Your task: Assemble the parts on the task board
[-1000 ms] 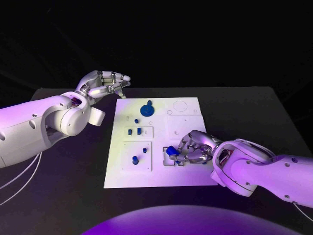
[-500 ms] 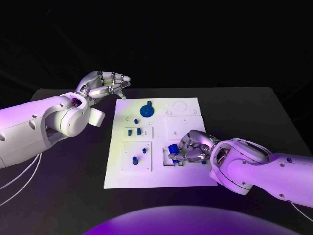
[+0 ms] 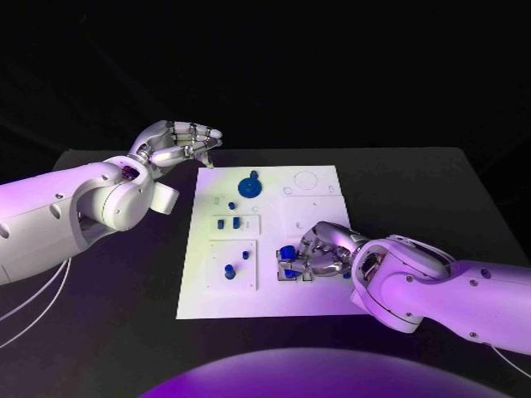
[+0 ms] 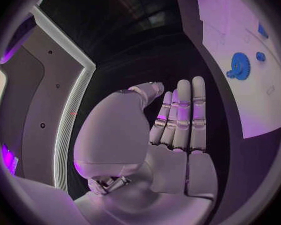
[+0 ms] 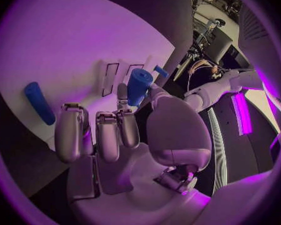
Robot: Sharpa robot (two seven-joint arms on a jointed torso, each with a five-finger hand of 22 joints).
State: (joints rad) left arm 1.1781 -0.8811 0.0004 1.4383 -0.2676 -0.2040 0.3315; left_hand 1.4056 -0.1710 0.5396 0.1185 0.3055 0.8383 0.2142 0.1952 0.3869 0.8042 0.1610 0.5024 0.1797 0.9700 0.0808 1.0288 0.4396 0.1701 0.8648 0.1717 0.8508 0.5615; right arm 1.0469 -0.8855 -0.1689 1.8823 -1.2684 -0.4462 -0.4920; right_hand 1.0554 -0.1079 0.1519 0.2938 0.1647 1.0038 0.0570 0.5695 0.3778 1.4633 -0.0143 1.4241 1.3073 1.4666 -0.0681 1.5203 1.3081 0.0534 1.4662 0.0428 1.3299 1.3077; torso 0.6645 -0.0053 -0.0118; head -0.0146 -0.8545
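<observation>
While the left arm [image 3: 62,220] reaches in over the near-left part of the black table [image 3: 433,178], the left hand [image 3: 176,145] hangs above the table's far-left area, just off the far-left corner of the task board [image 3: 265,298], touching nothing; in the left wrist view its fingers [image 4: 183,115] stand straight and pressed side by side with the thumb folded across the palm, and nothing lies in them. The white board sits in the middle of the table with its long sides running away from the robot. On its far end lies a blue gear [image 3: 251,185], with a small blue knob [image 3: 232,204] just nearer, then a pair of short blue pegs [image 3: 227,222] in an oblong recess, and two further blue pegs [image 3: 230,270] in the recess nearest the robot on the board's left half. To the right of that, the right hand [image 3: 319,257] hangs over the board's near-middle recess, its fingers curled down around a blue cylinder part [image 5: 139,86]; the right wrist view shows that part pinched between thumb and one fingertip, standing roughly upright over the white surface, while another blue peg [image 5: 39,102] lies flat on the board beside the fingers. The right arm [image 3: 457,290] crosses the table's near-right corner.
</observation>
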